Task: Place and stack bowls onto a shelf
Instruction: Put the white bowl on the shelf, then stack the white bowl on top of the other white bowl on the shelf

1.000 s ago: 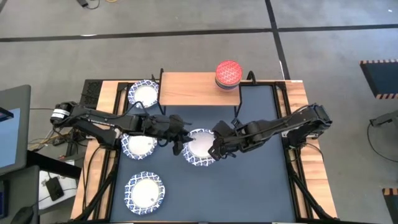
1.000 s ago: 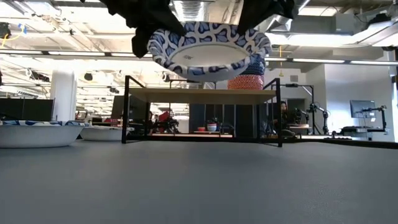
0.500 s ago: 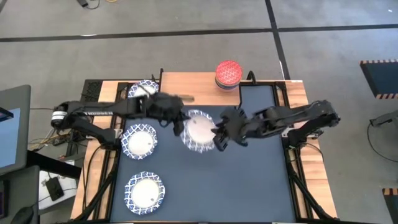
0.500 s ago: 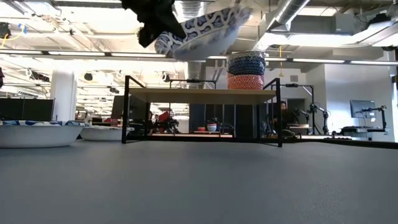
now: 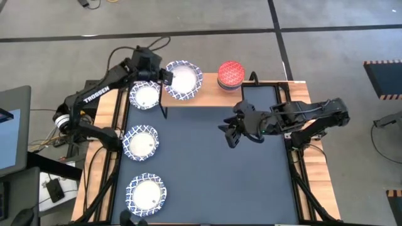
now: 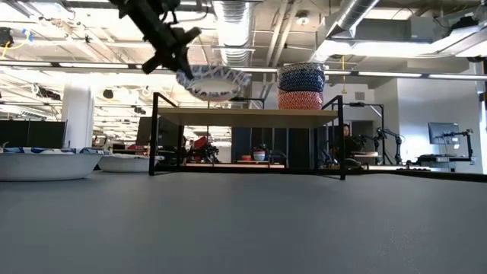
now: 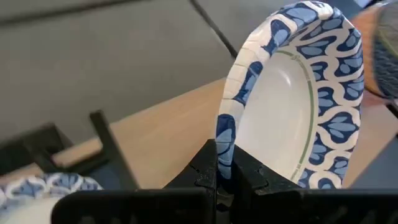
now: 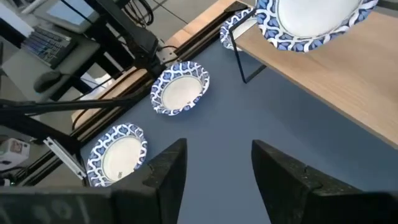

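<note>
High view shows the left gripper clamped on the rim of a blue-patterned white bowl, holding it above the left part of the light-wood shelf; a red bowl stack sits at the shelf's right end. The right gripper hangs over the dark-blue counter, fingers spread and empty. Three more patterned bowls lie along the counter's left side.
</note>
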